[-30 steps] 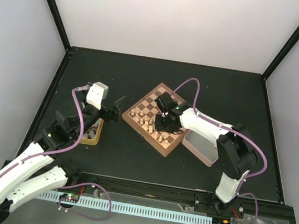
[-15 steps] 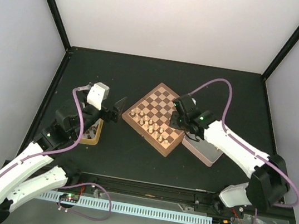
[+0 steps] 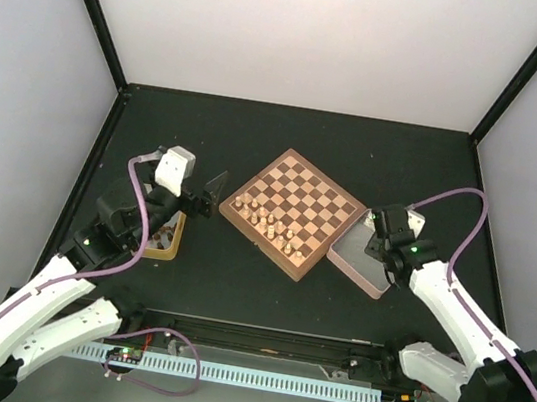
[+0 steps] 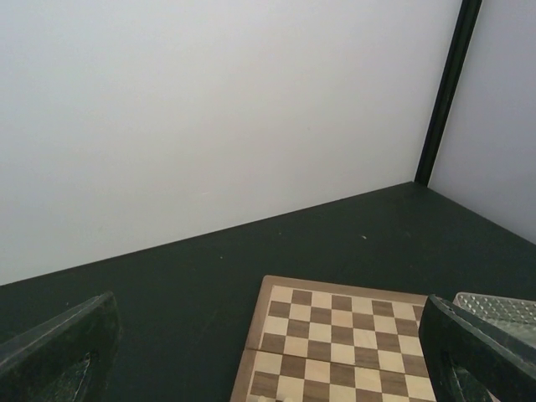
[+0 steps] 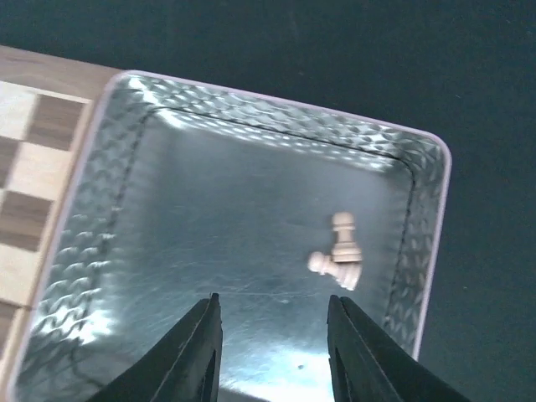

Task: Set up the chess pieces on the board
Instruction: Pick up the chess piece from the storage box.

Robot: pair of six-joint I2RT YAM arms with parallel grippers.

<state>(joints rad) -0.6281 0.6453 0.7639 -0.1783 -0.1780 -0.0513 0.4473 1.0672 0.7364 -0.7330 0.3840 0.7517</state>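
The board [image 3: 300,204] lies mid-table with several pale chess pieces [image 3: 263,223] standing on its near-left rows; its far part also shows in the left wrist view [image 4: 343,339]. My right gripper [image 3: 382,241] hangs open and empty over the grey tray [image 3: 349,259]. In the right wrist view the gripper [image 5: 274,306] is above the tray floor, and two pale pawns [image 5: 339,255] lie tipped together a little ahead and to the right of it. My left gripper [image 3: 212,190] is open and empty, left of the board, and faces across it in its wrist view [image 4: 268,301].
A yellow-wood tray [image 3: 165,246] with small pieces sits under the left arm. The grey tray's rim [image 5: 276,113] touches the board's right edge [image 5: 25,151]. Black frame posts and white walls enclose the table.
My right arm has swung right, from over the board's middle to over the grey tray. The left arm has not moved.
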